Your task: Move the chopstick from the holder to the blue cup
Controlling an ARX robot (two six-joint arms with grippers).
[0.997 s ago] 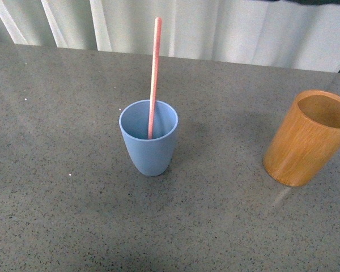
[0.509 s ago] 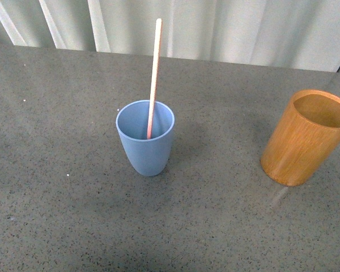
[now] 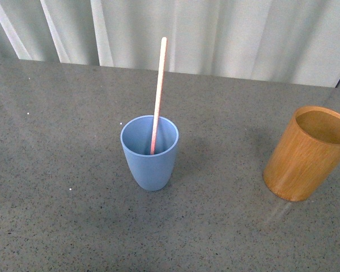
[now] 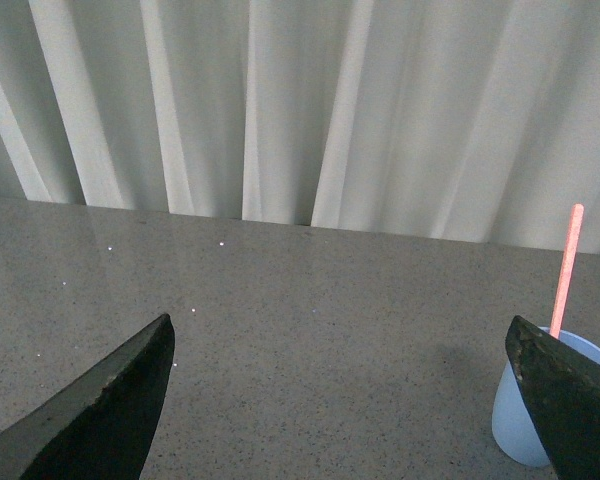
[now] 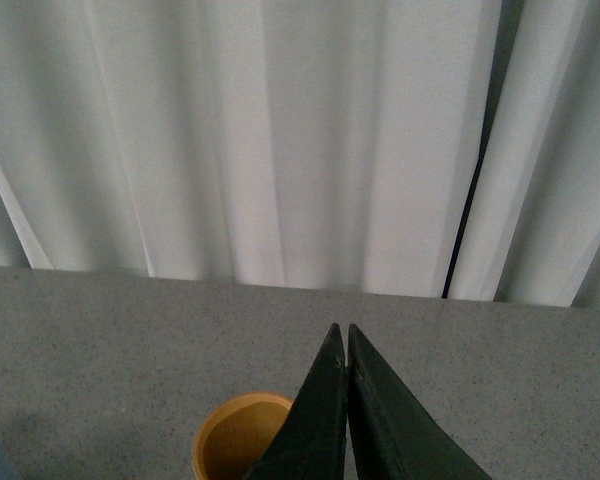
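A pale pink chopstick [image 3: 158, 90] stands upright in the blue cup [image 3: 149, 158] near the middle of the grey table, leaning slightly. The orange-brown holder [image 3: 304, 156] stands at the right, and its inside looks empty. Neither arm shows in the front view. In the left wrist view my left gripper [image 4: 345, 350] is open with bare table between its dark fingers; the blue cup [image 4: 520, 420] and chopstick [image 4: 566, 265] lie beside one finger. My right gripper [image 5: 346, 335] is shut with nothing held, hovering above and just beside the holder [image 5: 230, 440].
A white pleated curtain [image 3: 215, 34] hangs along the table's far edge. The grey speckled tabletop [image 3: 62, 215] stretches around the cup and holder.
The front view has shifted slightly: cup, chopstick and holder sit a little lower in the picture than before. The chopstick stays in the cup.
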